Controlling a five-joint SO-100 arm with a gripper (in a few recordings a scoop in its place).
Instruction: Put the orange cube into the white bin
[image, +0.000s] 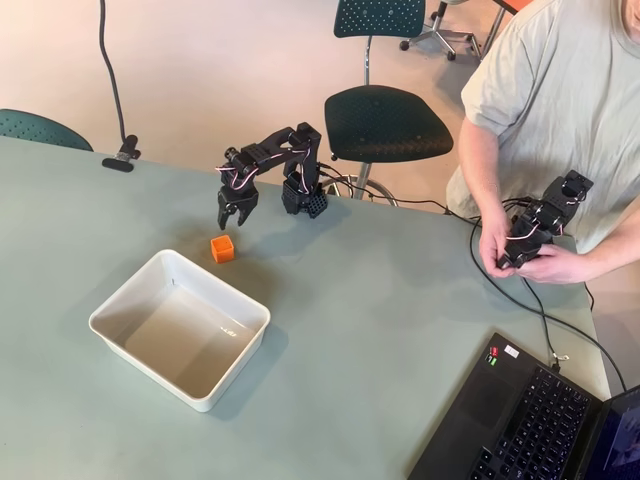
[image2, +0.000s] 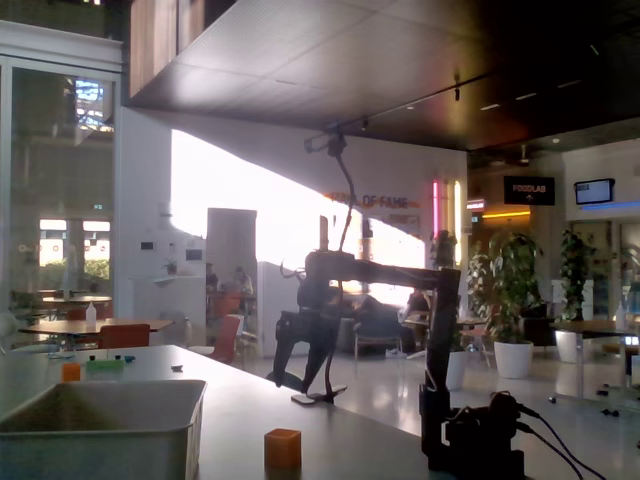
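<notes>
The orange cube (image: 222, 248) rests on the grey-green table, just beyond the far corner of the white bin (image: 130, 295). In the fixed view the orange cube (image2: 282, 448) stands at the bottom centre, to the right of the white bin (image2: 95, 425). My black gripper (image: 236, 214) hangs above the table a short way behind the cube, pointing down, with its fingers slightly apart and nothing between them. The fixed view shows the gripper (image2: 300, 385) as a dark silhouette held above the tabletop, apart from the cube.
A laptop (image: 530, 420) lies at the table's front right corner. A person sits at the right edge with cables (image: 500, 290) running across the table. A black clamp (image: 122, 158) sits at the far left edge. Chairs stand behind the table.
</notes>
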